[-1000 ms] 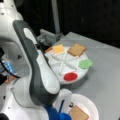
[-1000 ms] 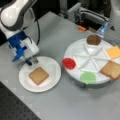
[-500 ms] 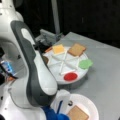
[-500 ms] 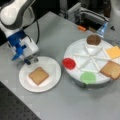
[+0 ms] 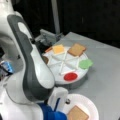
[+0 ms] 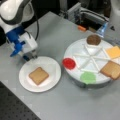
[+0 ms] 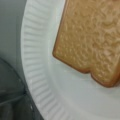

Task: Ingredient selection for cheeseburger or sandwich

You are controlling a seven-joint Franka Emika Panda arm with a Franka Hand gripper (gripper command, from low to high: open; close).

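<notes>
In a front view the gripper hangs from the bent arm over the far left rim of the paper plate, fingers pointing down; whether they stand apart or closed I cannot tell. It holds nothing that shows. One toast square lies flat in the plate's middle, turned diamond-wise with a corner toward that view's bottom. To the right sits the sectioned tray, carrying the red disc, green leaf, dark patty, a second toast square and, probably, the yellow cheese. The wrist view shows the plated toast close below, its long edge running steeply.
</notes>
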